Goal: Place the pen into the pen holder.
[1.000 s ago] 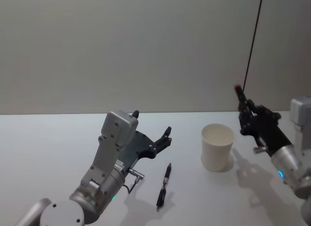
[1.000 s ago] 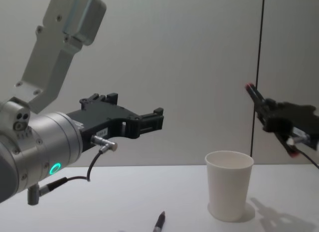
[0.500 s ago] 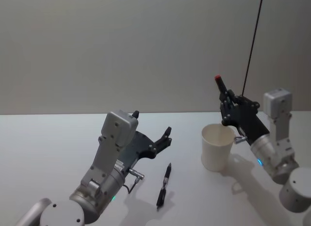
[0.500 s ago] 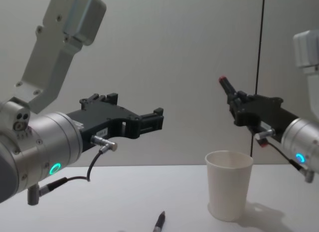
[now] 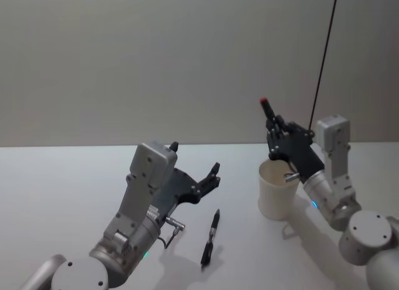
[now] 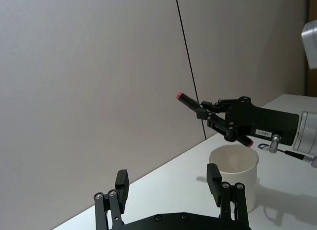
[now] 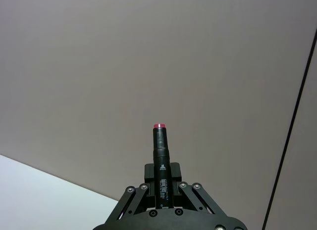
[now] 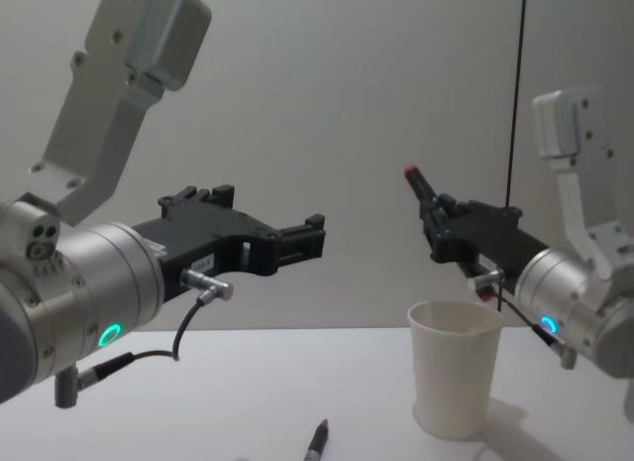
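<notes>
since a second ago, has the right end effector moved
Yes. The right end effector, holding the red-tipped pen, moved left from beside the paper cup to above it.

Pen and cup.
The black, red-capped pen is hanging tilted, red end up, just above the rim of the white cup, which is standing upright.

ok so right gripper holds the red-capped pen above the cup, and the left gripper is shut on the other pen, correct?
Not quite. The left gripper is open and empty. The other pen lies on the table near it, as the head view shows. The rest holds: the right gripper holds the red-capped pen above the cup.
</notes>
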